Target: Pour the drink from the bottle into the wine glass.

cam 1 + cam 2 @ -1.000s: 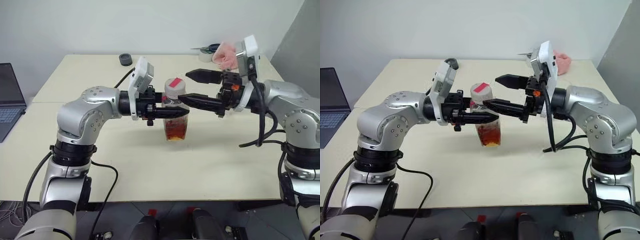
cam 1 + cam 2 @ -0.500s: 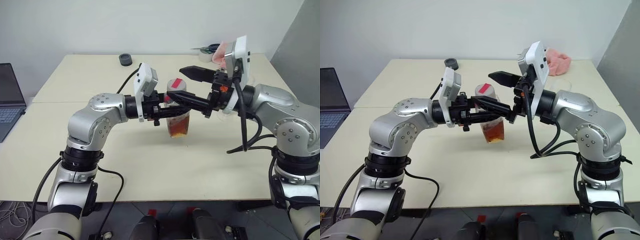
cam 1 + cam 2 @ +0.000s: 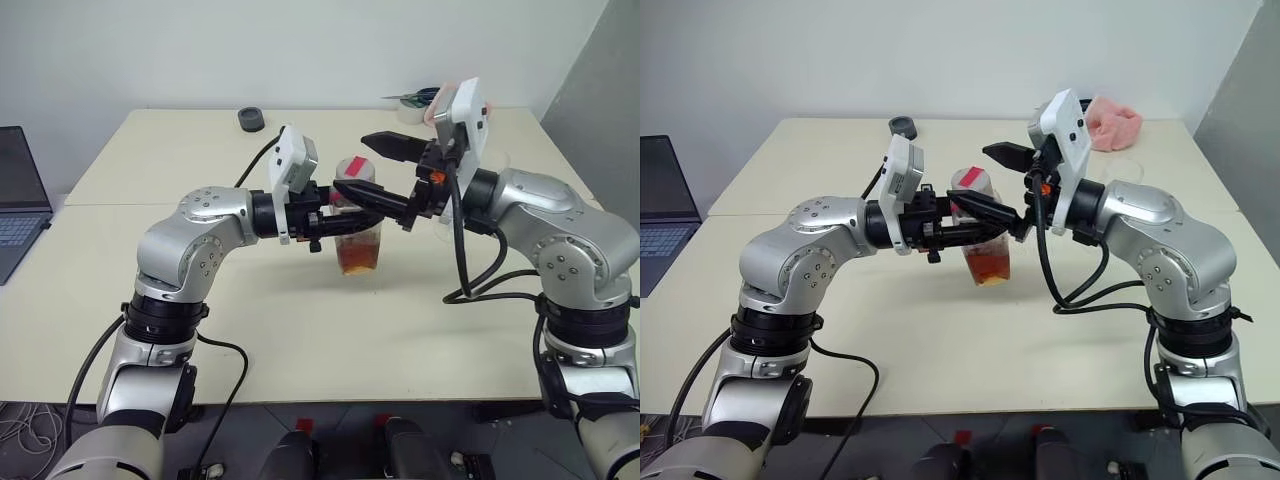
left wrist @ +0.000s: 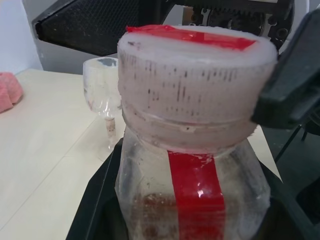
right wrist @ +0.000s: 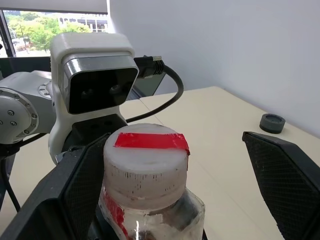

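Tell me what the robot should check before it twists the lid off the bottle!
1. Left tool has a firm hold of the bottle: ok, it is shut on the bottle's body, with the bottle lifted off the table.
2. Right tool is wide enough for the cap: ok, its fingers stand open on either side.
3. Cap is on: ok, so nothing can spill yet.
4. Bottle is upright: ok, only a slight lean.
5. Drink is inside: ok, amber liquid sits low in the bottle.
6. Wine glass is ready: ok, it stands upright and empty on the table.
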`<action>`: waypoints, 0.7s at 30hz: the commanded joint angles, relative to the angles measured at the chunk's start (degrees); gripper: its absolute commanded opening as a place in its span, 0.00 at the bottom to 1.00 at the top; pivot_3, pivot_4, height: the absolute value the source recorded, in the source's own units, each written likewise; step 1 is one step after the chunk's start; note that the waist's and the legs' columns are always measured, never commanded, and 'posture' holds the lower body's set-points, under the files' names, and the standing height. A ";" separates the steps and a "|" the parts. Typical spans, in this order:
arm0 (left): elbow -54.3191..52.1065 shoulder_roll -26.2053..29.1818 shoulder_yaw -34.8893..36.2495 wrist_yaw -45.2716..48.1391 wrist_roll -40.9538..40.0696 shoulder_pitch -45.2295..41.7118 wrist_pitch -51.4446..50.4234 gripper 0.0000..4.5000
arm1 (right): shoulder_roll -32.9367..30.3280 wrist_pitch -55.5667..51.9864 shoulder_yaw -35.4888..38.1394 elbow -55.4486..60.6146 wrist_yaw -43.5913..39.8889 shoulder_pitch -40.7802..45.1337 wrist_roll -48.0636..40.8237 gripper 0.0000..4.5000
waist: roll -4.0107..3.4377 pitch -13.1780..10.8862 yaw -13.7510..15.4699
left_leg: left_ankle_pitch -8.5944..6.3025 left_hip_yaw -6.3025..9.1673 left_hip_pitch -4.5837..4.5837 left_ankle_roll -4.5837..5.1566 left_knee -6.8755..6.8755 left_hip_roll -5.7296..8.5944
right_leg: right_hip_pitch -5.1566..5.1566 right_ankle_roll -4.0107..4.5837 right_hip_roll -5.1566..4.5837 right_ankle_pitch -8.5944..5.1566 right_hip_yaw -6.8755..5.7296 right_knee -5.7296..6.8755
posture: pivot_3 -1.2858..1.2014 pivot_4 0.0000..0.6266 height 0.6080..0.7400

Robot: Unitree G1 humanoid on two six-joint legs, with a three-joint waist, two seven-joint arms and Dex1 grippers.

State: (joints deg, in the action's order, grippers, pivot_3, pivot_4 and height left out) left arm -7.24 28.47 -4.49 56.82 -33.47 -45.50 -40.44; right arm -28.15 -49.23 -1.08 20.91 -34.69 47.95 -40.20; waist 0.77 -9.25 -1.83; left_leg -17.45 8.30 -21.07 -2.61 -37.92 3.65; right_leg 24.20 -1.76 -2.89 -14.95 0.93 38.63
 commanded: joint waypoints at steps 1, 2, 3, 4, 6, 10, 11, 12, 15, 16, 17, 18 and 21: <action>-2.45 0.11 0.82 -0.05 -0.58 -0.73 0.81 0.42 | -1.00 -0.42 3.44 1.18 0.15 0.58 -1.70 0.99 | 0.00 0.00 0.00 | 0.00 0.00 0.00 0.00 0.00 0.00 | 0.00 0.00 0.00 0.00 0.00 0.00 | 0.52 0.24 1.00; -2.37 0.10 0.82 0.00 -0.60 -0.80 0.81 0.42 | -1.45 -0.51 3.64 1.14 0.01 0.37 -1.71 0.99 | 0.00 0.00 0.01 | 0.00 0.00 0.00 0.00 0.00 0.00 | 0.00 0.00 0.00 0.00 0.00 0.00 | 0.52 0.24 1.00; -2.34 0.06 0.81 -0.02 -0.62 -0.88 0.76 0.42 | -2.02 -0.51 3.80 1.12 -0.20 0.05 -1.68 0.99 | 0.00 0.00 0.01 | 0.00 0.00 0.00 0.00 0.00 0.00 | 0.00 0.00 0.00 0.00 0.00 0.00 | 0.52 0.24 1.00; -2.28 0.04 0.80 -0.01 -0.64 -0.95 0.75 0.42 | -2.52 -0.53 4.02 0.97 -0.35 -0.28 -1.71 0.99 | 0.00 0.00 0.01 | 0.00 0.00 0.00 0.00 0.00 0.00 | 0.00 0.00 0.00 0.00 0.00 0.00 | 0.52 0.24 1.00; -2.24 0.01 0.77 0.01 -0.66 -1.00 0.72 0.42 | -3.16 -0.55 4.38 0.77 -0.45 -0.61 -1.90 0.99 | 0.00 0.00 0.00 | 0.00 0.00 0.00 0.00 0.00 0.00 | -0.01 0.00 0.00 0.00 0.00 0.00 | 0.52 0.24 1.00; -2.32 0.02 0.78 -0.07 -0.72 -0.98 0.59 0.42 | -4.11 -0.86 5.12 0.62 -0.65 -0.79 -2.42 0.99 | 0.00 0.00 0.00 | 0.00 -0.01 0.00 0.00 0.00 0.00 | -0.01 0.00 0.00 0.00 0.00 0.00 | 0.52 0.24 1.00; -2.31 0.02 0.76 -0.12 -0.74 -1.00 0.58 0.42 | -4.35 -0.91 5.17 0.59 -0.78 -0.81 -2.47 0.99 | 0.00 0.00 0.00 | 0.00 -0.01 0.00 0.00 0.00 0.00 | -0.01 0.00 0.00 0.00 0.01 0.00 | 0.52 0.24 1.00; -2.29 0.02 0.75 -0.16 -0.75 -1.01 0.57 0.42 | -4.59 -0.94 5.17 0.57 -0.90 -0.85 -2.52 0.99 | 0.00 0.00 0.00 | 0.00 -0.01 0.00 0.00 0.00 0.00 | -0.01 0.00 0.00 0.00 0.01 0.00 | 0.52 0.24 1.00; -2.26 0.05 0.78 -0.28 -0.81 -1.06 0.56 0.42 | -5.04 -0.95 5.17 0.50 -1.08 -0.95 -2.68 0.99 | 0.00 0.00 0.00 | 0.00 -0.01 0.00 0.00 0.00 0.00 | -0.01 0.00 0.00 0.00 0.00 0.00 | 0.52 0.24 1.00; -2.24 0.09 0.80 -0.32 -0.83 -1.08 0.56 0.42 | -5.15 -0.93 5.18 0.45 -1.10 -0.96 -2.75 0.99 | 0.00 0.00 0.01 | 0.00 -0.01 0.00 0.00 0.00 0.00 | -0.01 0.00 0.00 0.00 0.01 0.00 | 0.52 0.24 1.00; -2.20 0.14 0.82 -0.35 -0.83 -1.08 0.58 0.42 | -5.27 -0.88 5.15 0.39 -1.10 -0.97 -2.81 0.99 | 0.00 0.00 0.01 | 0.00 -0.01 0.00 0.00 0.00 0.00 | -0.01 0.00 0.00 0.00 0.01 0.00 | 0.52 0.24 1.00; -2.16 0.18 0.84 -0.37 -0.82 -1.08 0.61 0.42 | -5.42 -0.79 5.09 0.30 -1.09 -0.99 -2.86 0.99 | 0.00 0.00 0.00 | 0.00 -0.02 0.00 0.00 0.00 0.00 | -0.01 0.00 0.00 0.00 0.01 -0.01 | 0.52 0.24 1.00; -2.29 0.25 0.92 -0.49 -0.87 -0.98 0.56 0.42 | -5.77 -0.57 5.23 -0.03 -1.05 -1.09 -2.99 0.99 | 0.00 0.00 0.01 | 0.00 -0.01 0.00 0.00 0.00 0.00 | -0.01 0.00 0.00 0.00 0.00 0.00 | 0.52 0.24 1.00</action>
State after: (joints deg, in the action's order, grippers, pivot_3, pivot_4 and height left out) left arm -7.22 28.54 -4.62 55.71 -33.45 -45.50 -40.79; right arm -33.00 -50.47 1.24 21.15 -36.34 46.63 -43.87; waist 0.77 -9.25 -1.82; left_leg -17.45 8.29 -21.07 -2.61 -37.92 3.65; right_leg 24.19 -1.76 -2.89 -14.95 0.94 38.63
